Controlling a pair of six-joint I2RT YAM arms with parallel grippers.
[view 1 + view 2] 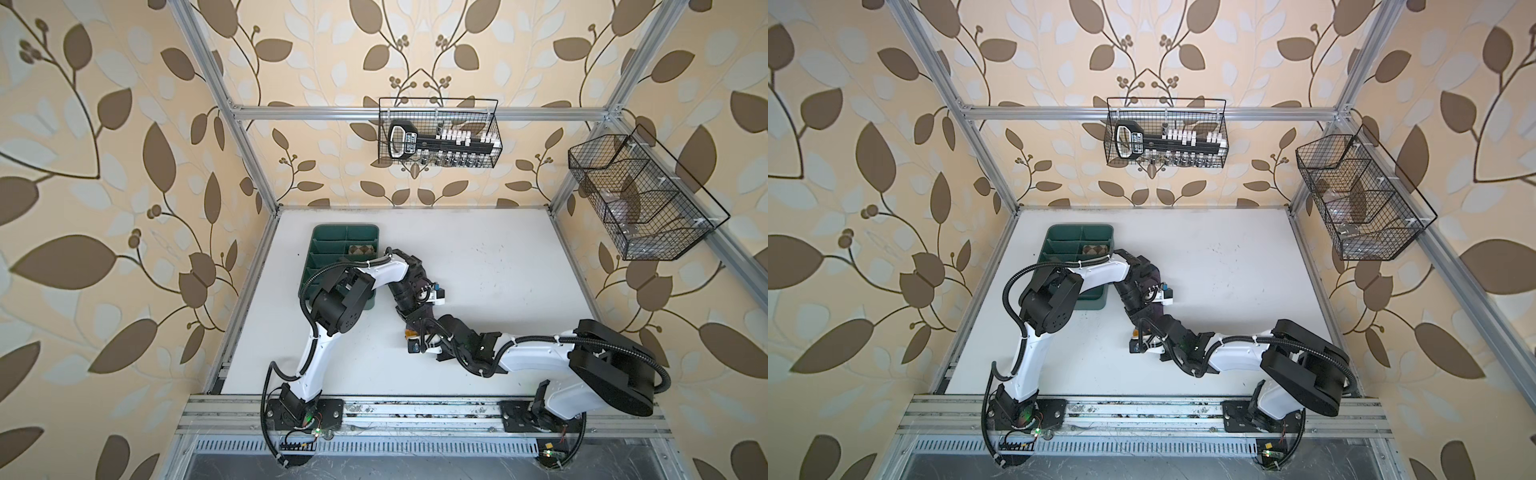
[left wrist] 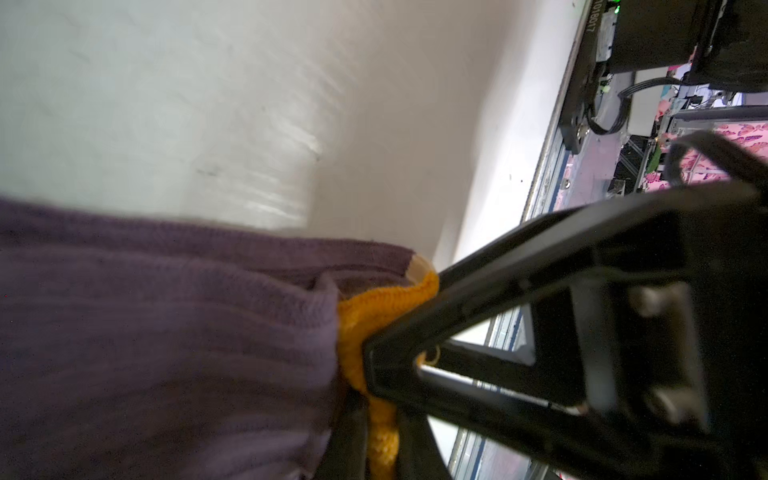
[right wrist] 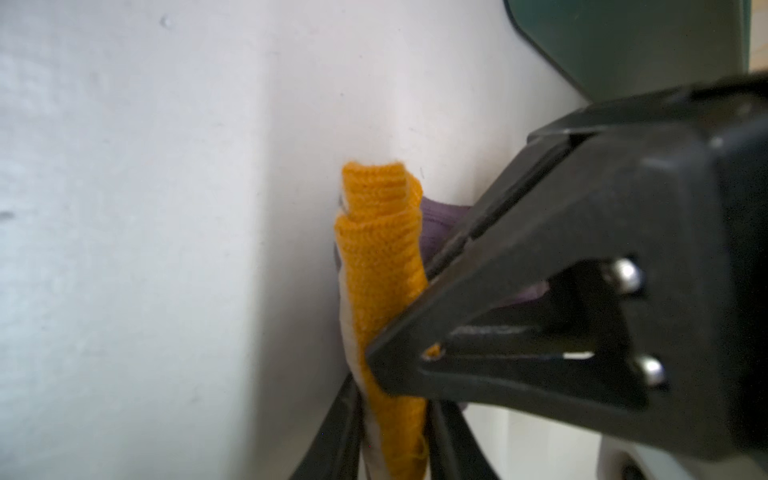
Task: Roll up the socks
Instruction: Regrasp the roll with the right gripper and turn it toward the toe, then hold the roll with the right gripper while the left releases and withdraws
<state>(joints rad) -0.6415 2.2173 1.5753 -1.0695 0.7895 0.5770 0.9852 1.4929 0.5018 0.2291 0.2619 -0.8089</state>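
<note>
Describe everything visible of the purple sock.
The purple sock is ribbed knit with an orange-yellow cuff. Its body lies wrinkled close to the white table; whether it rests there is unclear. The cuff is folded on itself and pinched by both the left gripper and the right gripper. In both top views the arms hide nearly all of it.

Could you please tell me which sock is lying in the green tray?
The tan argyle sock; the purple sock is outside the green tray.
</note>
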